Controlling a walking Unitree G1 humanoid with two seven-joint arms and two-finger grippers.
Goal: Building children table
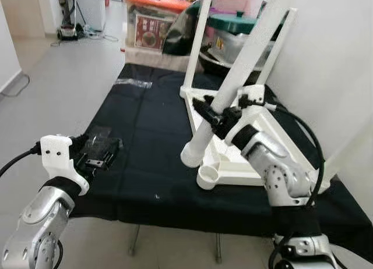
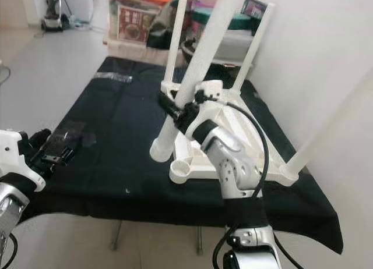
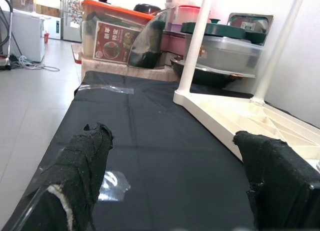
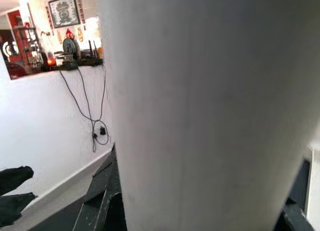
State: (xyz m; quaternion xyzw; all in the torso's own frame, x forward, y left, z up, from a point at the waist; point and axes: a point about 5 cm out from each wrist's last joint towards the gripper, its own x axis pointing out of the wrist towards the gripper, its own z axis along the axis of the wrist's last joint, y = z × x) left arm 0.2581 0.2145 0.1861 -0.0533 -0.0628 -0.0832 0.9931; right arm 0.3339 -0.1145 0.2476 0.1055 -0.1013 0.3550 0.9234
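Here the right gripper, clamped on a tilted white leg whose foot hangs just beside the upturned tabletop's empty corner socket, could jam it in crooked, while the left gripper waits spread open.

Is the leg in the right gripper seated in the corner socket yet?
No. The leg is tilted, its lower end beside the empty socket.

A red label with pictures and small print sat on the clear, orange-lidded storage box, and a framed black-and-white picture hung on a wall, but no lettering could be read.
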